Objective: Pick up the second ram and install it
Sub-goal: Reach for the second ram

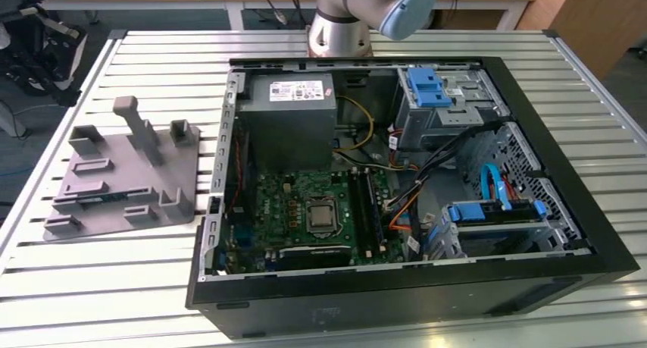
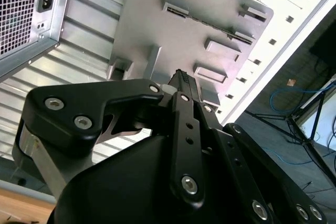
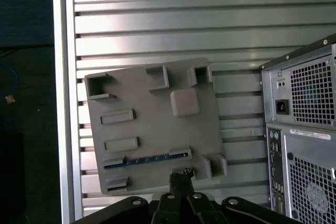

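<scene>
The slatted metal surface [image 1: 121, 287] carries everything here. The largest thing on it is the computer case [image 1: 404, 306], lying on its side with the side panel off. Inside it the green motherboard [image 1: 293, 204] lies flat on the case floor. In both wrist views the case shows its perforated rear panel [image 3: 307, 129] [image 2: 26, 19].

The arm [image 1: 349, 18] rises from the surface just behind the case, at the end where the case's grey power supply box [image 1: 288, 109] sits.

A grey holder plate [image 1: 126, 166] lies flat on the surface just beside the case, on the exterior view's left of it. Raised blocks and slots cover its top, as the first wrist view [image 3: 157, 124] and the second wrist view [image 2: 152, 14] also show.

The jaws are closed, with the fingertips [image 3: 181, 178] [image 2: 182, 80] drawn together on nothing. They hang above the holder plate's edge, away from the case and clear of the plate.

The second ram [image 3: 147, 159] stands on edge in a long slot of the holder plate. It is a thin blue-green strip with one end pointing toward the case. In the exterior view it [image 1: 101, 202] sits in the part of the plate farther from the case. In the first wrist view the fingertips line up near its case-side end, without touching it.
</scene>
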{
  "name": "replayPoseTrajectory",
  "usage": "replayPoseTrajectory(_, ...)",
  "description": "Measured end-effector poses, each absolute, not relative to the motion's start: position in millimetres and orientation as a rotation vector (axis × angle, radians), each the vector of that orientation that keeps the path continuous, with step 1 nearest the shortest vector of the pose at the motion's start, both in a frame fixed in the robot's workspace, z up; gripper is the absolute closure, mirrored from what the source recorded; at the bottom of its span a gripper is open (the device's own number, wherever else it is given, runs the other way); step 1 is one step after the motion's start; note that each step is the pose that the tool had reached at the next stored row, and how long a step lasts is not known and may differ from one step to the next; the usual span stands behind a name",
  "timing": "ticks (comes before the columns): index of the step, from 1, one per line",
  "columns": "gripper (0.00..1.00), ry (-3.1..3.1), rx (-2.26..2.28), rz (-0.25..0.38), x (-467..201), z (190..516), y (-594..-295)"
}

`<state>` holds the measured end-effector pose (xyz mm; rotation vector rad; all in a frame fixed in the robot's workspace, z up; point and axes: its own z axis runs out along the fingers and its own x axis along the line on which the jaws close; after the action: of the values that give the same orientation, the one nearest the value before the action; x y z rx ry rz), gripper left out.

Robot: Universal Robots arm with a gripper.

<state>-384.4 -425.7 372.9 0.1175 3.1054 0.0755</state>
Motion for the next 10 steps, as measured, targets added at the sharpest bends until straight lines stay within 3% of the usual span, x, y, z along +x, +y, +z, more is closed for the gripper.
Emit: replayPoseTrajectory(10,0.90,3.105,0.118,0.076,-384.5,363.0,-428.3)
